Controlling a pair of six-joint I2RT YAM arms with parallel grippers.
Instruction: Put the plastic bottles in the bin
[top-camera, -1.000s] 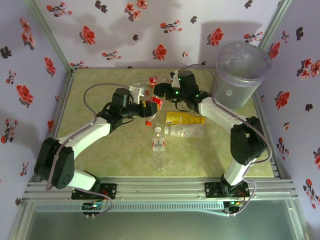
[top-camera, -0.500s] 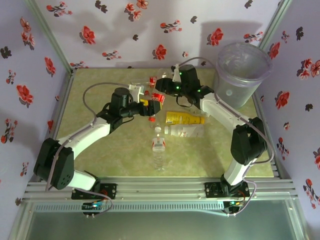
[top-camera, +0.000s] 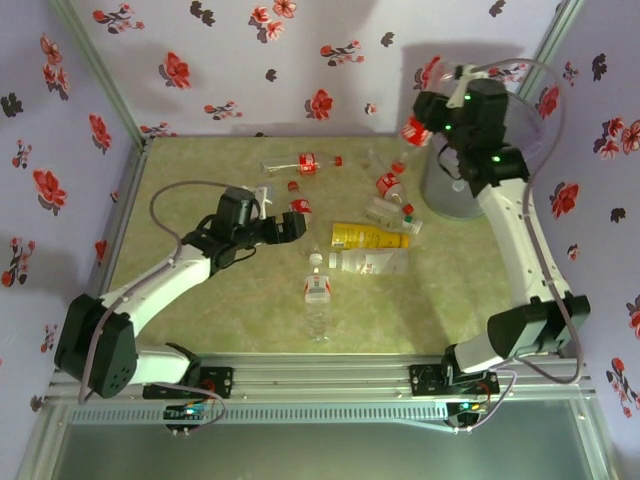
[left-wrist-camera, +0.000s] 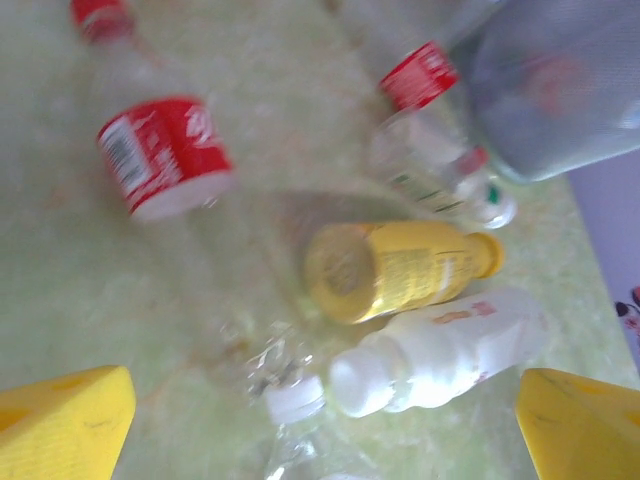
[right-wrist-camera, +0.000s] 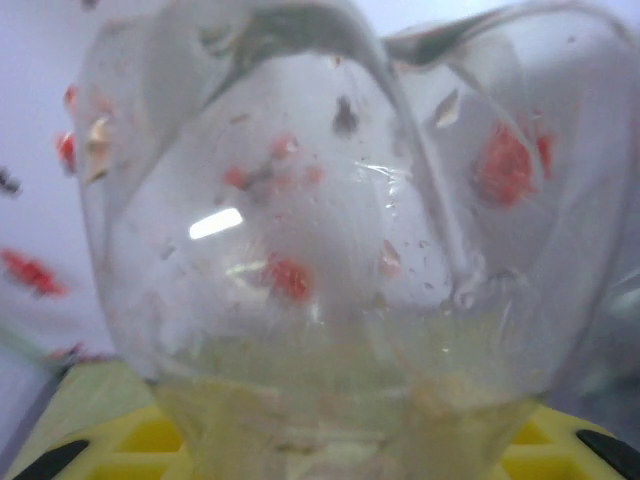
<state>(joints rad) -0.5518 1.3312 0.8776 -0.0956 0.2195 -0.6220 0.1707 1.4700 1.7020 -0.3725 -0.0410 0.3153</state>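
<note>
Clear bottle (right-wrist-camera: 320, 250): thin transparent plastic, glossy, dented, with bright glints. Yellow-labelled bottle (left-wrist-camera: 400, 268): smooth, shiny sleeve. Bin (top-camera: 450, 195): translucent grey-purple plastic, faintly frosted; table mat (top-camera: 200, 330) matt mottled green; front rail (top-camera: 320, 385) ribbed bare metal.

Pale green mottled table (top-camera: 400, 310), lilac wall (top-camera: 230, 60) with red and perhaps black flowers, red-labelled bottle (left-wrist-camera: 165, 155), yellow bottle (left-wrist-camera: 400, 270)

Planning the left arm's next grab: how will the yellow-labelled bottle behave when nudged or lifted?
The yellow-labelled bottle lies on its side, so a sideways nudge would probably roll it, perhaps into the white bottle beside it. Small and plastic, it is likely light. Its smooth body may slip in a grip.
</note>
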